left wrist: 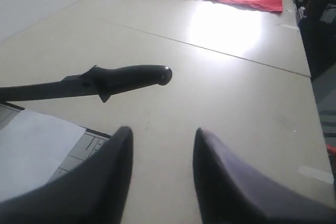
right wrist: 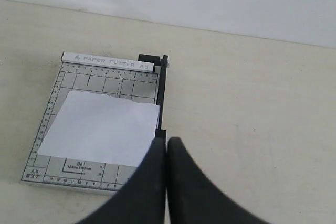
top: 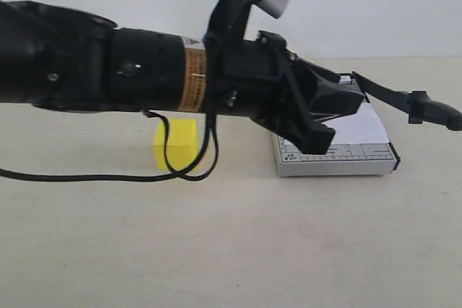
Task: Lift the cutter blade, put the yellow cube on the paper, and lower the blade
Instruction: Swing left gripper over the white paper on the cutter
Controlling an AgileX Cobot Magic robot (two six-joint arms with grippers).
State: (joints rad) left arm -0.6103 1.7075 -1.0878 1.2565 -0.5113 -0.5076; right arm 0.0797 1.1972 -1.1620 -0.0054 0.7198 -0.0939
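Cutter blade (top: 403, 99) over beige table (top: 289, 250), white wall (top: 361, 5)

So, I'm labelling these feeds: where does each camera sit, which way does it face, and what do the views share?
Exterior: off the arms, low and side-on; sees the cutter board and yellow cube; the left arm crosses it.
Left wrist: behind the open left gripper, facing the raised blade.
Right wrist: above the shut right gripper, looking down on the board.
Shared: the paper shows in all three.
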